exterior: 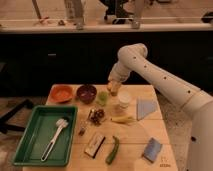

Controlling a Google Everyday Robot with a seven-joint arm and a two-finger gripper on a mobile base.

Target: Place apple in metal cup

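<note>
My gripper (113, 90) hangs at the back middle of the wooden table (135, 135), at the end of the white arm that reaches in from the right. It is shut on the apple (114, 92), a small yellow-orange fruit showing at its tip, held well above the table. The metal cup (119, 107), small and dark grey, stands just below and right of the gripper, behind a white cup (124, 97). A small green cup (102, 97) stands just left of the gripper.
An orange bowl (62, 92) and a dark red bowl (86, 92) stand at the back left. A green tray (30, 145) holds a brush (54, 136). A banana (121, 119), green vegetable (112, 150), packet (94, 145), blue cloth (146, 107) and sponge (152, 149) lie around.
</note>
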